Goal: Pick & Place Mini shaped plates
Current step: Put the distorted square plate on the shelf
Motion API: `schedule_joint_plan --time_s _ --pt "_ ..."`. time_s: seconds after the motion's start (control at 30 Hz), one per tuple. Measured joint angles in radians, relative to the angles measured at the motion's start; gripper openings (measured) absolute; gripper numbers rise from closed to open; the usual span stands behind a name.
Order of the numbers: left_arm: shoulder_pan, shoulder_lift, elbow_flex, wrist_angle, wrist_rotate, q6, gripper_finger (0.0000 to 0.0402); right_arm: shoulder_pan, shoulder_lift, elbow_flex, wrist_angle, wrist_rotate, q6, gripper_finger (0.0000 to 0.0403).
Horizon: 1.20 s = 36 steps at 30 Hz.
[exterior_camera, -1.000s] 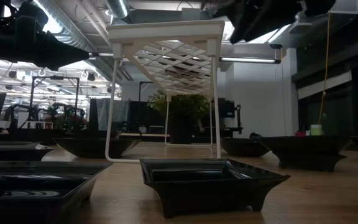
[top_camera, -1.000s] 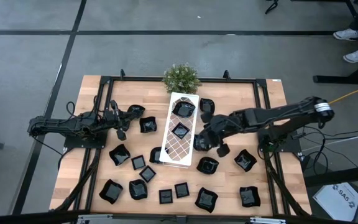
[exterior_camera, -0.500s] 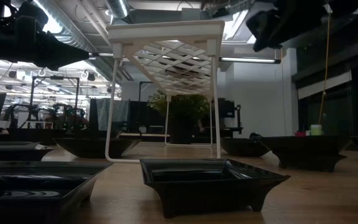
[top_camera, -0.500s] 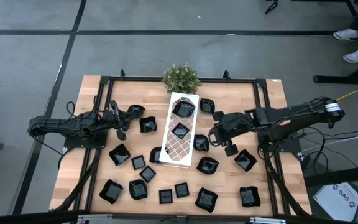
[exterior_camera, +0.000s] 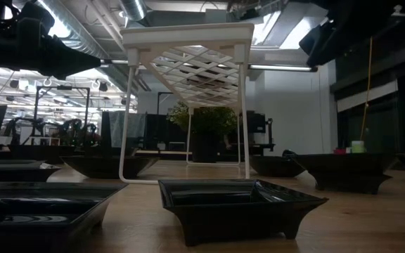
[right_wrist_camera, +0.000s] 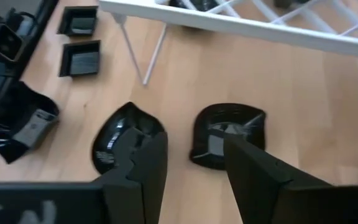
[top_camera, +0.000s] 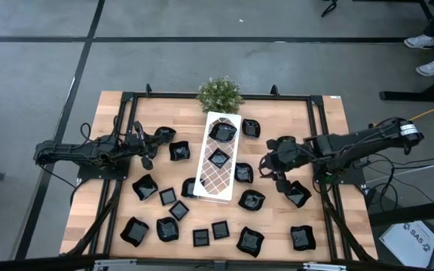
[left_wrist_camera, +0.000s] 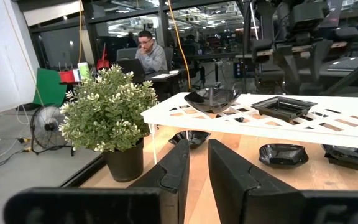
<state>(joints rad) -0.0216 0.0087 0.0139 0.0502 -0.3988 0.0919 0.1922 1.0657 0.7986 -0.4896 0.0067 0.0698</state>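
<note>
On the wooden table [top_camera: 330,113], only two mini shaped plates [top_camera: 222,132] sit on the white tray [top_camera: 215,178], many wait around it, and the right gripper [top_camera: 274,178] hovers partly open and empty just right of the tray, while the left gripper [top_camera: 148,158] waits, nearly closed, holding nothing, on the left.

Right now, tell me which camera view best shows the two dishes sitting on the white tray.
The high view: it looks straight down on the white tray, showing both dishes whole, one nearer the potted plant. The left wrist view shows them side-on on the tray. The low view sees only the tray's underside; the right wrist view catches just its edge.
</note>
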Motion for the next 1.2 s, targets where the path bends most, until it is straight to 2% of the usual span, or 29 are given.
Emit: schedule_joint_plan --time_s 0.23,0.37,0.6,0.87,1.07,1.2 --pt "0.000 0.000 0.000 0.000 0.000 0.000 0.0055 0.064 0.013 0.000 0.000 0.000 0.116 0.0157" --pt "0.000 0.000 0.000 0.000 0.000 0.000 0.0056 0.110 0.064 0.000 0.024 0.004 0.166 0.0157" --pt "0.000 0.000 0.000 0.000 0.000 0.000 0.0052 0.226 0.188 0.000 0.107 0.019 0.153 0.0157" --pt "0.000 0.000 0.000 0.000 0.000 0.000 0.0054 0.349 0.217 0.000 0.224 0.038 0.192 0.0157" --pt "0.000 0.000 0.000 0.000 0.000 0.000 0.0052 0.437 0.220 0.000 0.251 0.038 0.367 0.0157" --pt "0.000 0.000 0.000 0.000 0.000 0.000 0.0055 0.491 0.223 0.000 0.174 0.035 0.524 0.0157"
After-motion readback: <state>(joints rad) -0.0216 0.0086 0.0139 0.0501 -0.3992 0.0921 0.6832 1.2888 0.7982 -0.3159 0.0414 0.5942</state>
